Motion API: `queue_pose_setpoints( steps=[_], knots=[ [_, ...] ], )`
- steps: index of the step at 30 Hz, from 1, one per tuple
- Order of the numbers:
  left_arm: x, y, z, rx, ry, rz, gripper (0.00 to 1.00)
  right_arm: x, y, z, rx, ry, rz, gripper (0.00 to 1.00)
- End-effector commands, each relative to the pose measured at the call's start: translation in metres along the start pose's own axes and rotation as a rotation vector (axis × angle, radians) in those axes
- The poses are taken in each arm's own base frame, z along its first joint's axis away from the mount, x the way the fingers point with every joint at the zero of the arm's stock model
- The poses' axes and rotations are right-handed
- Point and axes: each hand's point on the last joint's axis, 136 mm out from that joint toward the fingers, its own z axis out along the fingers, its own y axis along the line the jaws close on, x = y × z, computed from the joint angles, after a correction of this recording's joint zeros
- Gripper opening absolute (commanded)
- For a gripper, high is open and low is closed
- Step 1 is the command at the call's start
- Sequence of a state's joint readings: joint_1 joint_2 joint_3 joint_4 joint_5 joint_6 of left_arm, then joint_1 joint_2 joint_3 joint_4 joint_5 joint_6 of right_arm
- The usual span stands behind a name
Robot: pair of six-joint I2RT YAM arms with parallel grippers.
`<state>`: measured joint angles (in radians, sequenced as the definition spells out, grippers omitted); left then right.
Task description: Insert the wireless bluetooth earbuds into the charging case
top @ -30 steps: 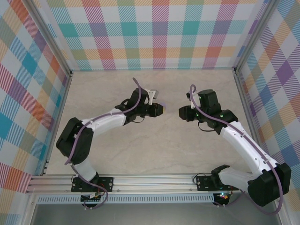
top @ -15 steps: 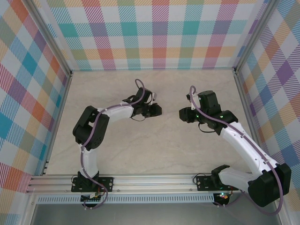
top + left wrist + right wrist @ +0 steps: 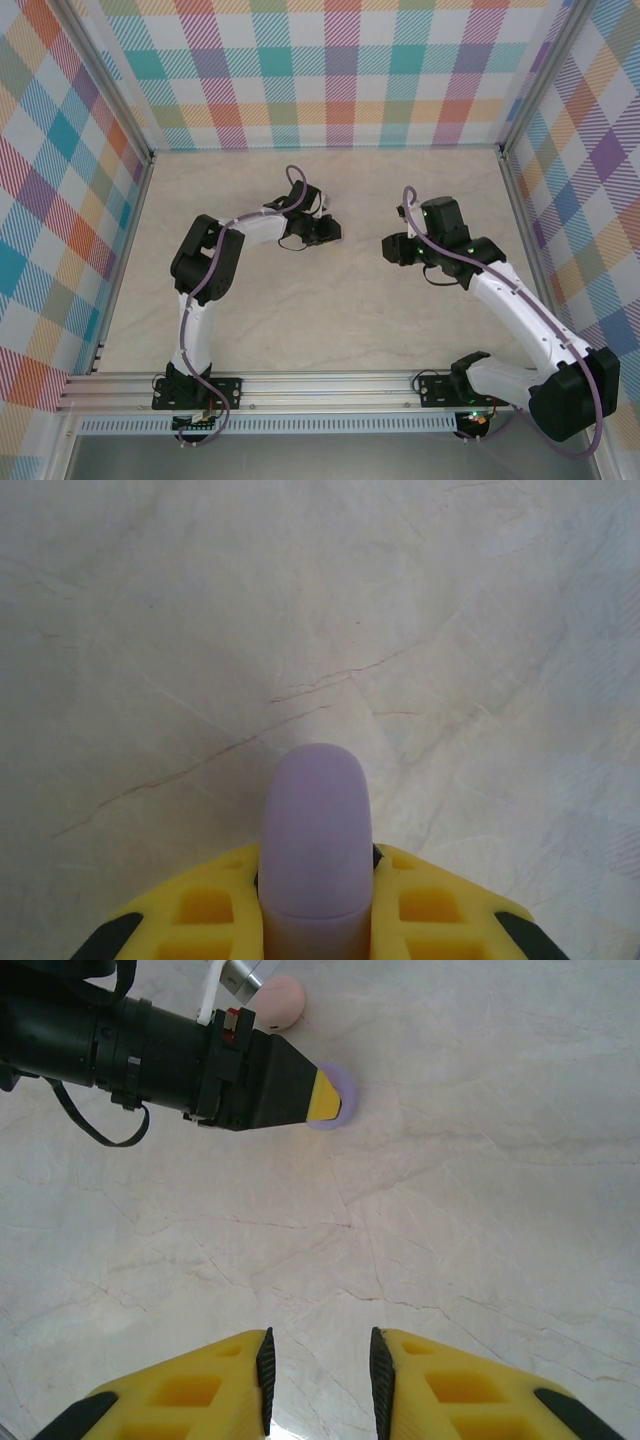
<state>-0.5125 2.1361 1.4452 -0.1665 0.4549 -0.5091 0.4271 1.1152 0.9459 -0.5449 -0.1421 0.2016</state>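
I see my left arm (image 3: 195,332) and right arm (image 3: 520,305) in white shells with black joints, a lilac cable (image 3: 291,173) looping along each. The fingers (image 3: 190,1390) are yellow, cut with hollow cells, black-padded.

The left arm (image 3: 205,262) folds sharply at the elbow and reaches rightward, its left gripper (image 3: 334,229) clamped tight on a lilac rounded piece (image 3: 316,830), while the right arm (image 3: 520,305) stretches leftward, its right gripper (image 3: 318,1365) facing the other, fingers slightly parted with nothing between them.
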Motion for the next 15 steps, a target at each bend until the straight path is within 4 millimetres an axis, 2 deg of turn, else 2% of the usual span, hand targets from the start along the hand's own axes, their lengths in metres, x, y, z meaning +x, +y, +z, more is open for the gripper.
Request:
queue_pose_setpoints(
  steps=[1, 3, 6, 11, 15],
  knots=[
    [-0.006, 0.007, 0.000, -0.019, 0.014, -0.022, 0.07, 0.005, 0.003, -0.003, -0.013, 0.001, 0.007, 0.35],
    [-0.007, 0.012, 0.002, -0.031, 0.015, -0.022, 0.12, 0.006, 0.003, -0.003, -0.010, 0.003, 0.008, 0.35],
    [-0.008, 0.019, 0.002, -0.061, 0.013, -0.017, 0.24, 0.007, 0.000, -0.003, 0.001, 0.006, 0.009, 0.35],
    [-0.010, 0.023, -0.007, -0.101, -0.010, 0.011, 0.51, 0.009, -0.005, -0.003, 0.030, 0.004, 0.011, 0.37],
    [-0.007, 0.026, -0.019, -0.146, -0.008, 0.037, 0.59, 0.010, -0.012, -0.001, 0.064, 0.005, 0.018, 0.39]
  ],
)
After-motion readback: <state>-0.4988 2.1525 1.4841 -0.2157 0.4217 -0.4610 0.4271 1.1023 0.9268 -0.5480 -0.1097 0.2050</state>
